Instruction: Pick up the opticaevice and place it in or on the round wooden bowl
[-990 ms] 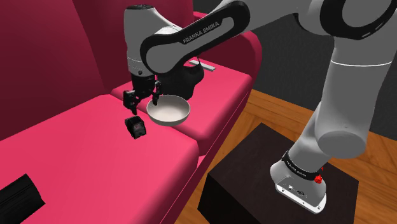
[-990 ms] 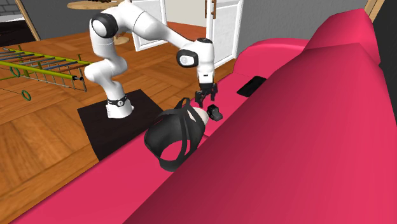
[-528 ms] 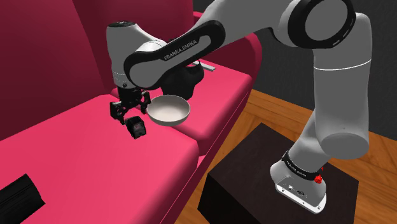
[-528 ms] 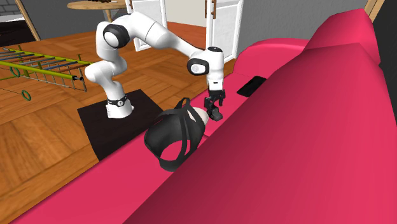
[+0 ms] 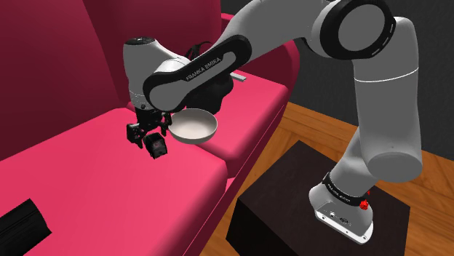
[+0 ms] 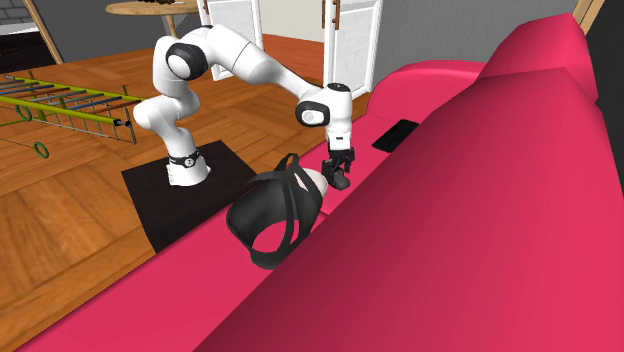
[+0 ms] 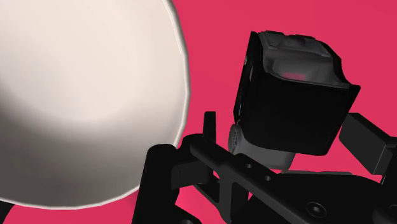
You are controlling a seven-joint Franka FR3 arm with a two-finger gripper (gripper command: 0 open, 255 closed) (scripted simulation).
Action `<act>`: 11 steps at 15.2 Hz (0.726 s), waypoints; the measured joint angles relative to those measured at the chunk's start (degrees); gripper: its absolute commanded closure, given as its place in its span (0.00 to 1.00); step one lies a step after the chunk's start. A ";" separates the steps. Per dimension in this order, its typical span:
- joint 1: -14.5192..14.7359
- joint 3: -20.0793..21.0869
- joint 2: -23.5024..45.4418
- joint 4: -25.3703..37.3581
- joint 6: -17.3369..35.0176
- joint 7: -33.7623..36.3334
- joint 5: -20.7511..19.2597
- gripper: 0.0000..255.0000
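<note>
On the red sofa (image 5: 87, 182) seat, the small black optical device (image 5: 155, 146) lies just beside the white bowl (image 5: 193, 127). The gripper (image 5: 145, 134) hangs over it, fingers spread to either side, not visibly clasping it. A black strapped bag (image 5: 212, 91) sits behind the bowl. The arm (image 5: 204, 65) reads "FRANKA EMIKA".

A home's living room: pink sofa (image 5: 109, 167), wooden floor (image 6: 90, 200), white doors (image 6: 358, 50).

The crimson sofa seat (image 5: 87, 189) carries a white bowl (image 5: 193, 125), a small black device (image 5: 155, 145) just left of it, and a black slab (image 5: 22, 225) nearer.
</note>
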 measured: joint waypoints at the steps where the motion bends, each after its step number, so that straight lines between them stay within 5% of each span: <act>1: 0.00 -0.01 0.02 -0.01 0.03 0.01 -0.01 0.00; 3: 0.01 -0.01 0.04 -0.02 0.06 0.01 -0.02 0.00; 4: 0.01 -0.01 0.04 -0.02 0.06 0.01 -0.02 1.00; 11: 0.01 -0.01 0.01 0.01 0.00 0.01 -0.01 1.00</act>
